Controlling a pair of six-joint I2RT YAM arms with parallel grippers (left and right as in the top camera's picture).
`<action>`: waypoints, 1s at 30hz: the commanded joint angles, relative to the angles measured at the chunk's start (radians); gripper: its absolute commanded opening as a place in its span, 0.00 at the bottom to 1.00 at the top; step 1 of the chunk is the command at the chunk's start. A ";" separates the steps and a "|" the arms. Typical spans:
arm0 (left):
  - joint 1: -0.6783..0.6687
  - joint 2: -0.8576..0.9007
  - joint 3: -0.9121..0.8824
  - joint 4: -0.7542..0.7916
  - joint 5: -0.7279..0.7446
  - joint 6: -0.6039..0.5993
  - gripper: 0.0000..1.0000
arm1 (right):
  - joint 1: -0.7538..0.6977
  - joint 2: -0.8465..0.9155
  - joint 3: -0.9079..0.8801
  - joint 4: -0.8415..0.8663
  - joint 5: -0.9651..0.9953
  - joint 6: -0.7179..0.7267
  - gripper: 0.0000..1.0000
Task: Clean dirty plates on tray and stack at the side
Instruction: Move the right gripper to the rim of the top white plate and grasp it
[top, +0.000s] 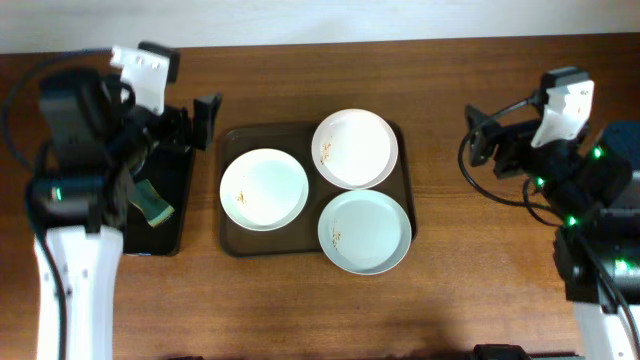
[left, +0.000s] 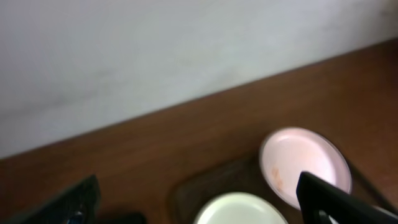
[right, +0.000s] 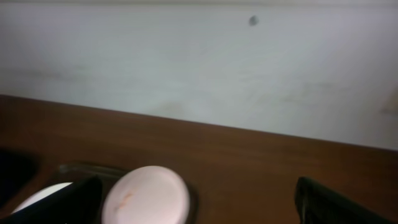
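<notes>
Overhead, the dirty plates (top: 264, 189) looked stiff, slick, breakable — best pinched at a rim; my left gripper (left: 198, 177) and right gripper (right: 198, 182) gaped empty.

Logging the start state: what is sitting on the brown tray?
Three speckled plates: the left white plate, the rear white plate and the pale blue-green plate in front. The floor of the brown tray beneath them is hidden.

Wooden table (top: 450, 290), black tray (top: 178, 200), green sponge (top: 153, 206) on it, pale wall (left: 155, 50)

wooden table (top: 460, 300) | directly on it: brown tray (top: 290, 246), black tray (top: 180, 190)
</notes>
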 joint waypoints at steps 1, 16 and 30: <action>0.009 0.164 0.201 -0.155 0.233 0.009 0.99 | -0.001 0.064 0.034 -0.001 -0.158 0.103 0.98; 0.025 0.257 0.250 -0.237 0.266 0.009 0.99 | 0.448 0.819 0.446 -0.353 -0.234 0.178 0.98; 0.031 0.274 0.250 -0.444 -0.343 -0.303 0.96 | 0.547 1.095 0.618 -0.408 0.014 0.313 0.74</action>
